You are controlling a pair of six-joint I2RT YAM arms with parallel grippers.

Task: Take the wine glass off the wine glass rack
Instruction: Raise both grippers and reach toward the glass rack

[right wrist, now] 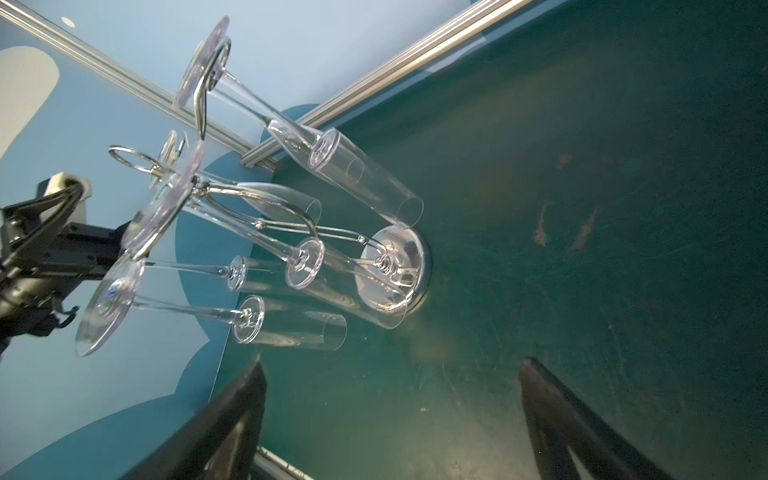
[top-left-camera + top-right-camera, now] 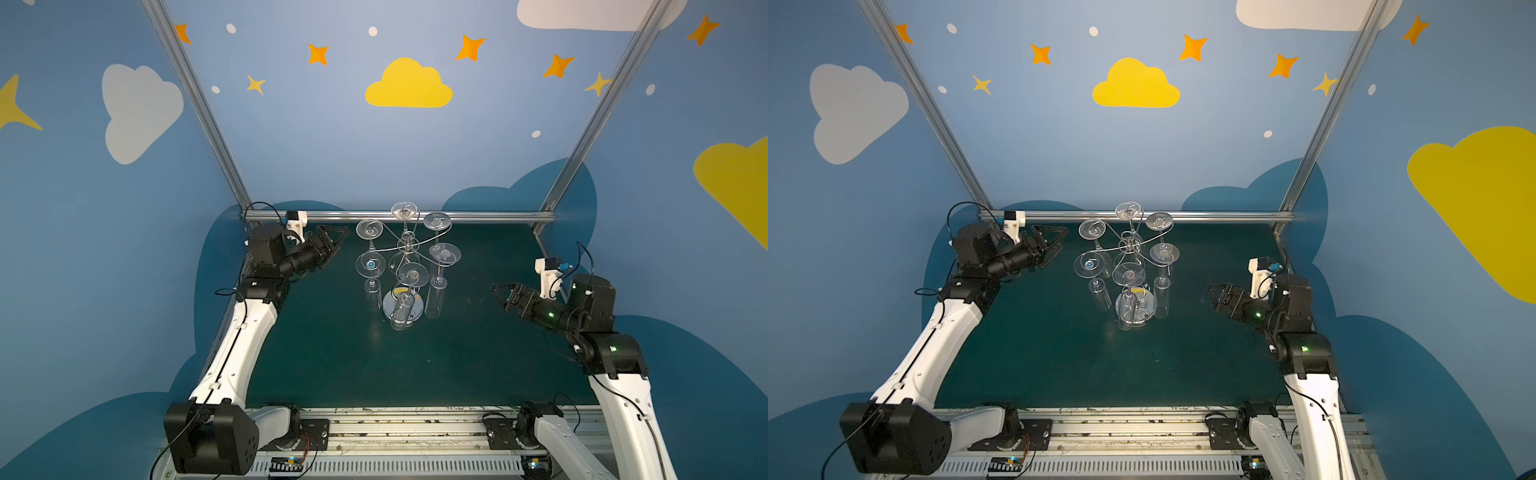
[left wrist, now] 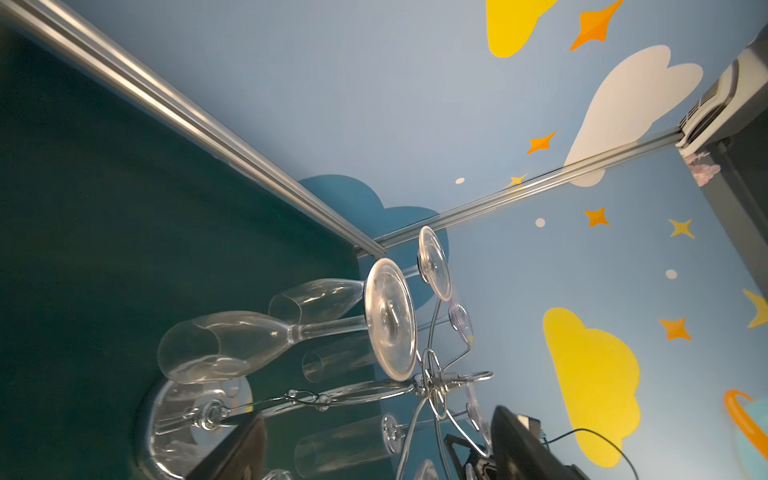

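Hanging upside down on the wine glass rack (image 2: 406,248), wine glasses (image 2: 370,264) sit between left gripper (image 2: 337,237) and right gripper (image 2: 500,296), both claws spread apart, touching neither.

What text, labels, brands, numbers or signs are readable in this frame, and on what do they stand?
No word or number is legible anywhere.
Blue mark on the foot of one hanging wine glass: too small to read.
Triangular mark on the foot of the nearer wine glass: too small to read.

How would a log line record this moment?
wine glass rack: six glasses hanging | left hand: open, near rack | right hand: open, empty
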